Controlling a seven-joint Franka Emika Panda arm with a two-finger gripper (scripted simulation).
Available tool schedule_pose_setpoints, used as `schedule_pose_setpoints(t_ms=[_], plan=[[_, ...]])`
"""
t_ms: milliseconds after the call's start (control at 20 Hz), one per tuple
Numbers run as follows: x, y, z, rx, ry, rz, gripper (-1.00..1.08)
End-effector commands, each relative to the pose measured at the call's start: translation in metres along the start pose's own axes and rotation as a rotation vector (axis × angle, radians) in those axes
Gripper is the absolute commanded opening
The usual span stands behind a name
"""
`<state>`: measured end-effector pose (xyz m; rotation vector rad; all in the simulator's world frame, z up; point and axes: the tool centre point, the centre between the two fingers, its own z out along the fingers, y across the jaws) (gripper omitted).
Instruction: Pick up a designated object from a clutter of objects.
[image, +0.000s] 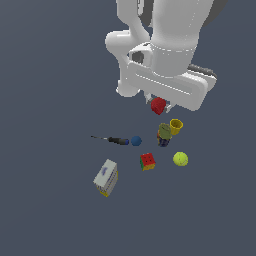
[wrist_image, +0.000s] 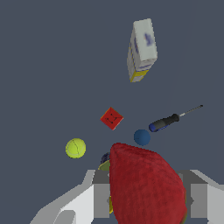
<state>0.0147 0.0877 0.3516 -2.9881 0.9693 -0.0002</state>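
The designated object, a plain red rounded lump (image: 158, 105), hangs directly under the white hand, above the floor and the clutter. My gripper (image: 159, 103) is shut on it. In the wrist view the red lump (wrist_image: 146, 183) fills the space between the two grey fingers (wrist_image: 101, 199) of the gripper (wrist_image: 148, 202). Below lie the clutter of objects: a black-handled screwdriver (image: 117, 140), a blue ball (image: 136, 141), a multicoloured cube (image: 147, 161) and a tennis ball (image: 180, 159).
A yellow cup (image: 176, 126) and an olive-green can (image: 164, 134) stand close together beneath the hand. A white-yellow box (image: 106, 177) lies towards the exterior view's left. The wrist view shows the box (wrist_image: 141, 50), cube (wrist_image: 111, 118), screwdriver (wrist_image: 168, 121), blue ball (wrist_image: 141, 137) and tennis ball (wrist_image: 75, 148).
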Motion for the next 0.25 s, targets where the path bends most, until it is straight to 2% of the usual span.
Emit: schedule_pose_setpoints(t_ms=[0,200], plan=[[0.0019,-0.0023,-0.0050,0.000,0.000,0.000,-1.00],[0.0028,-0.0035,-0.0074,0.000,0.000,0.000,-1.00]])
